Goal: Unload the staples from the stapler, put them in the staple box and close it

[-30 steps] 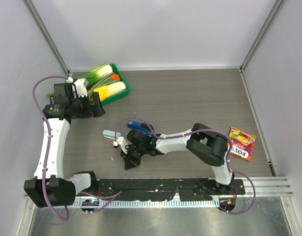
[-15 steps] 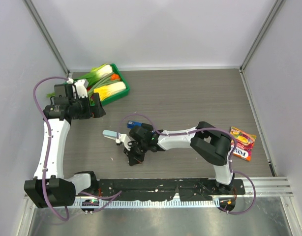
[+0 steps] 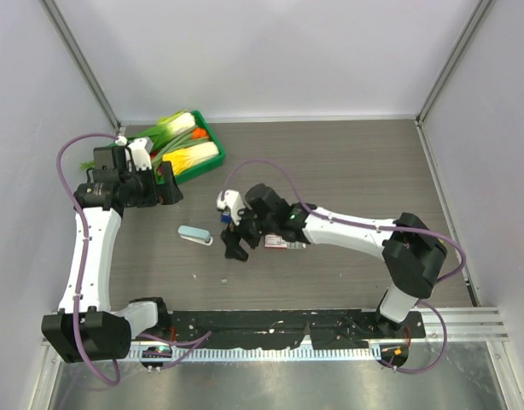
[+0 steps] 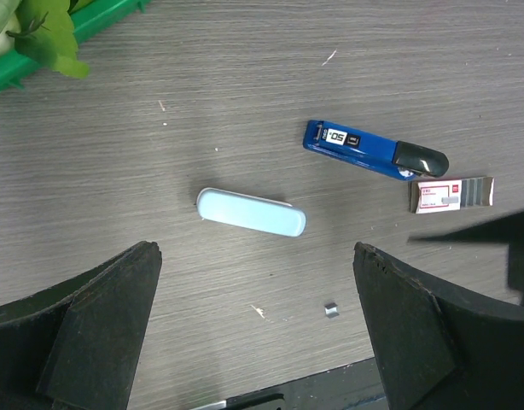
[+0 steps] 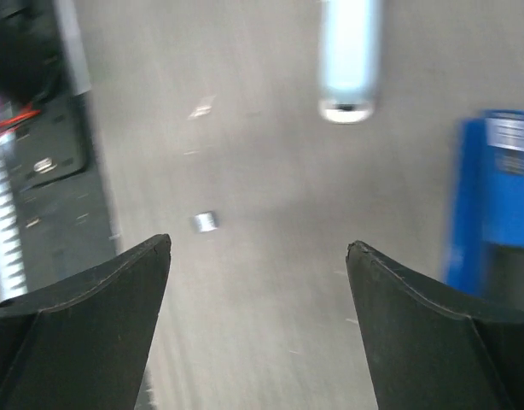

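The stapler (image 3: 195,235), pale blue and oblong, lies flat on the table left of centre; it also shows in the left wrist view (image 4: 251,212) and, blurred, in the right wrist view (image 5: 349,55). A small metal clump of staples (image 4: 330,310) (image 5: 205,222) (image 3: 224,281) rests loose on the table nearer the front edge. My right gripper (image 3: 236,248) (image 5: 258,243) hovers just right of the stapler, open and holding nothing. My left gripper (image 3: 170,186) (image 4: 255,249) hangs open high above the stapler, nothing between its fingers.
A dark blue stapler (image 4: 373,152) (image 5: 492,196) and a flat red-and-white box (image 4: 450,194) (image 3: 285,244) lie right of the pale one, partly under my right arm. A green tray (image 3: 212,141) of vegetables stands at the back left. The black base rail (image 3: 270,323) runs along the front.
My right gripper has opened and swung back and to the right, away from the front of the table. The left arm has not moved.
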You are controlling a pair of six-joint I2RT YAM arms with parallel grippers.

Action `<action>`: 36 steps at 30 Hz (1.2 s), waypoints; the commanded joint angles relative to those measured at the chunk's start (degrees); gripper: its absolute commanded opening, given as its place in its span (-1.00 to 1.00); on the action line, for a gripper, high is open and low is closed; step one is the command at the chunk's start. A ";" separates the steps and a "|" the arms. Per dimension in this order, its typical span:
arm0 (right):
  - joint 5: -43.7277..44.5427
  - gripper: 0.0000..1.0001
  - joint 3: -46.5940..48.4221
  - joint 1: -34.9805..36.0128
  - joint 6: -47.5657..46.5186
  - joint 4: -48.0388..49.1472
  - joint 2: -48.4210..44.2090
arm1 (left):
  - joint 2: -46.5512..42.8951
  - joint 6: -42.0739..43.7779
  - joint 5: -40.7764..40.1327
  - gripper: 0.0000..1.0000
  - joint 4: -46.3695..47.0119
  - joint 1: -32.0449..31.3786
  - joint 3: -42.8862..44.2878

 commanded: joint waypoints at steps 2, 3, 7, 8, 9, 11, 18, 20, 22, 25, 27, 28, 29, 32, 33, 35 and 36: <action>15.99 0.78 2.97 -7.23 -3.49 1.07 -2.09 | -0.46 -1.16 0.59 1.00 2.22 0.25 1.57; 17.75 0.78 3.59 -8.02 -4.55 0.72 -1.57 | -0.37 -1.34 1.20 1.00 2.31 0.25 1.48; 21.01 0.79 8.67 -9.53 -9.91 -3.14 3.08 | -0.01 -2.30 2.35 1.00 2.22 0.17 1.57; 21.02 0.79 9.65 -9.61 -10.79 -3.85 3.88 | -0.01 -2.39 2.78 1.00 2.04 0.25 1.39; 20.85 0.79 10.61 -10.05 -12.19 -4.64 4.76 | -0.27 -2.57 3.22 1.00 2.04 0.17 0.87; 20.06 0.79 13.69 -10.40 -13.17 -7.36 6.86 | -0.63 -2.66 3.84 1.00 2.31 0.17 0.17; 18.03 0.79 19.50 -10.41 -16.86 -14.84 11.79 | -1.77 -1.43 3.75 1.00 2.13 0.17 -2.47; 17.95 0.79 20.38 -10.41 -17.56 -16.51 12.76 | -1.86 -1.08 3.93 1.00 1.87 0.25 -2.39; 17.42 0.79 20.99 -10.23 -17.74 -17.74 13.82 | -1.95 -0.81 4.11 1.00 1.69 0.25 -2.21; 16.81 0.79 20.56 -9.27 -18.09 -17.57 14.17 | -2.47 -0.64 4.63 1.00 1.78 0.17 -2.12; 17.85 0.79 20.55 -8.47 -18.53 -17.65 14.87 | -2.65 -0.29 4.55 1.00 1.78 0.25 -2.03; 18.38 0.79 20.99 -8.30 -18.79 -17.83 15.83 | -2.74 -0.20 4.55 1.00 1.60 0.17 -2.03; 19.00 0.79 21.08 -8.21 -18.88 -17.92 16.36 | -2.74 -0.20 4.37 0.99 1.52 0.17 -2.03; 19.71 0.71 22.05 -8.12 -19.15 -18.36 17.86 | -2.83 -0.20 4.55 0.99 1.16 0.17 -1.95; 19.71 0.65 22.31 -8.12 -19.24 -18.18 18.12 | -2.91 -0.20 4.46 0.99 0.99 0.17 -1.95; 20.32 0.48 22.84 -8.12 -19.06 -17.92 18.91 | -3.26 -0.11 4.37 1.00 0.73 0.17 -1.69; 20.23 0.42 23.10 -8.12 -19.15 -18.09 19.35 | -3.18 -0.02 4.28 1.00 0.55 0.17 -1.51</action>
